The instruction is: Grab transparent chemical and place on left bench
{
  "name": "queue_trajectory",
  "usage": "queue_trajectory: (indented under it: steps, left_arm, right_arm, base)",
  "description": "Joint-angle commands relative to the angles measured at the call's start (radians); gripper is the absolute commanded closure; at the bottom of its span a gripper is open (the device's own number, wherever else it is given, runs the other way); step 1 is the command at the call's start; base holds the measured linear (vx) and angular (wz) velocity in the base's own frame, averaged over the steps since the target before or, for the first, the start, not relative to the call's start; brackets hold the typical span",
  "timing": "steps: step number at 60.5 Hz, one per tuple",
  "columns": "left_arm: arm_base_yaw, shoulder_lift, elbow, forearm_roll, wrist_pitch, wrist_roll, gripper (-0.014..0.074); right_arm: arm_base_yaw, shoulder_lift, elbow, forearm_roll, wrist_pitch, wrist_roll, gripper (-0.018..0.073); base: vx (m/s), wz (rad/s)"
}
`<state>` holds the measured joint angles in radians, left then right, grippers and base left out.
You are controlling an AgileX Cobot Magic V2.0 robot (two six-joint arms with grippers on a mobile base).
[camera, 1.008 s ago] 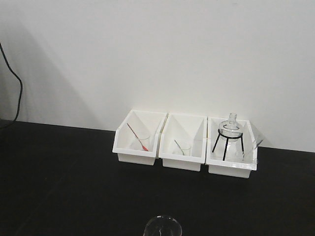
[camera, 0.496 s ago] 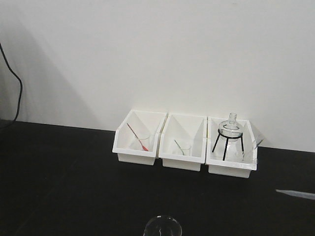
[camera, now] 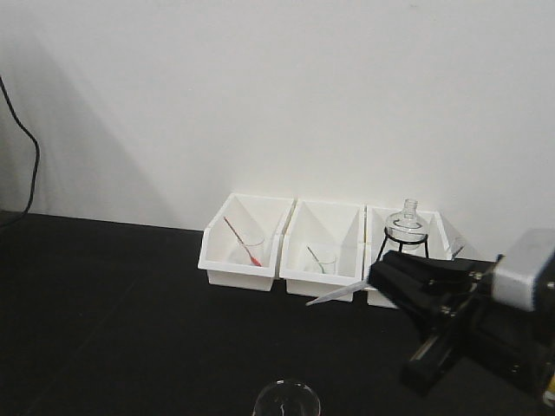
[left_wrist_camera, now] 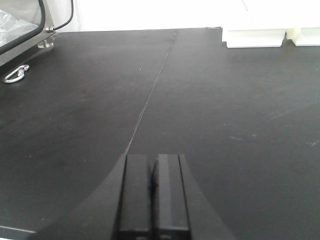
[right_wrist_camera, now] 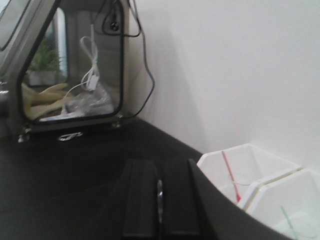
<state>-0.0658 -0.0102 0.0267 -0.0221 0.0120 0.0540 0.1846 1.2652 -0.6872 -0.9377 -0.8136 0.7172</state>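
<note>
At the bottom edge of the front view, only the round rim of the transparent chemical (camera: 286, 400), a clear glass beaker, shows. It stands on the left bench (camera: 104, 295), a matte black worktop below a white wall. My right gripper (camera: 379, 279) hangs in front of the right-hand bin, shut on a clear plastic dropper (camera: 334, 294) whose tip points left. The wrist view shows that dropper as a thin shiny sliver (right_wrist_camera: 159, 192) between the closed fingers of the right gripper (right_wrist_camera: 159, 172). Low over bare black bench (left_wrist_camera: 225, 100), my left gripper (left_wrist_camera: 153, 162) is shut with nothing in it.
Three white bins line the wall: the left bin (camera: 217, 264) holds a tiny beaker with a red stick (camera: 247, 247), the middle one a green stick (camera: 321, 260), the right one a round flask (camera: 406, 224). A metal-framed glass cabinet (right_wrist_camera: 70, 65) and a black cable (camera: 30, 165) stand left.
My right arm has swept in from the right edge, carrying the dropper leftward; it now covers the lower part of the right-hand bin. The beaker rim has not moved.
</note>
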Motion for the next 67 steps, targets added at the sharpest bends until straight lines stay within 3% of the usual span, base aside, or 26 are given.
queue_trajectory:
  steps: [1, 8, 18, 35, 46, 59, 67]
  left_arm:
    - [-0.002, -0.019, 0.016, -0.001, -0.078, -0.008, 0.0600]
    - [-0.002, -0.019, 0.016, -0.001, -0.078, -0.008, 0.0600]
    - [-0.002, -0.019, 0.016, -0.001, -0.078, -0.008, 0.0600]
    - [-0.002, -0.019, 0.016, -0.001, -0.078, -0.008, 0.0600]
    - [-0.002, -0.019, 0.016, -0.001, -0.078, -0.008, 0.0600]
    - [-0.002, -0.019, 0.016, -0.001, -0.078, -0.008, 0.0600]
    - [-0.002, -0.019, 0.016, -0.001, -0.078, -0.008, 0.0600]
  right_arm:
    - [0.075, 0.023, -0.067, -0.012, 0.040, 0.009, 0.0559]
    - [0.161, 0.059, -0.075, -0.007, 0.195, 0.005, 0.0559]
    - [0.222, 0.064, -0.074, -0.009, 0.369, -0.018, 0.0559]
    - [0.222, 0.198, -0.074, -0.007, 0.315, -0.021, 0.0512]
    - [0.222, 0.272, -0.074, -0.005, 0.238, 0.007, 0.0361]
    - [0.221, 0.279, -0.074, 0.015, 0.250, 0.020, 0.0038]
    - [0.221, 0.271, -0.074, 0.023, 0.253, 0.031, -0.0013]
  base:
    - [0.00, 0.00]
    - [0.00, 0.00]
    - [0.00, 0.00]
    - [0.00, 0.00]
    - [0.00, 0.00]
    - [0.00, 0.00]
    - [0.00, 0.00]
